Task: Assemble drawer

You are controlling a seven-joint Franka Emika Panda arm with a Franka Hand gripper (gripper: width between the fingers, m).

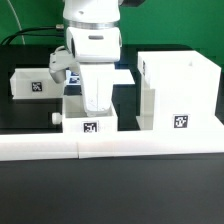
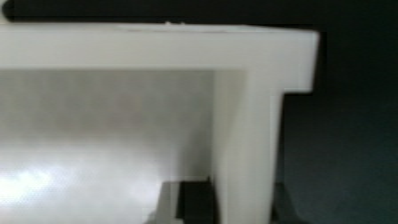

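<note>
The middle small white open-top tray (image 1: 90,122) stands on the black table with its tag facing front. My gripper (image 1: 97,104) reaches down into it from above. In the wrist view the fingers straddle one side wall of this tray (image 2: 246,120). One dark finger (image 2: 192,200) lies against the wall's inner face, and the other is hard to make out against the dark table. My gripper (image 2: 244,206) looks shut on that wall. A second small tray (image 1: 32,84) sits at the exterior view's left. The large cube-like casing (image 1: 180,90) stands at the right, its open top up.
Long low white L-shaped bars (image 1: 110,149) run along the front of the table, just in front of the middle tray and the casing. Black cables (image 1: 25,38) lie at the back left. The arm's body hides the area behind the middle tray.
</note>
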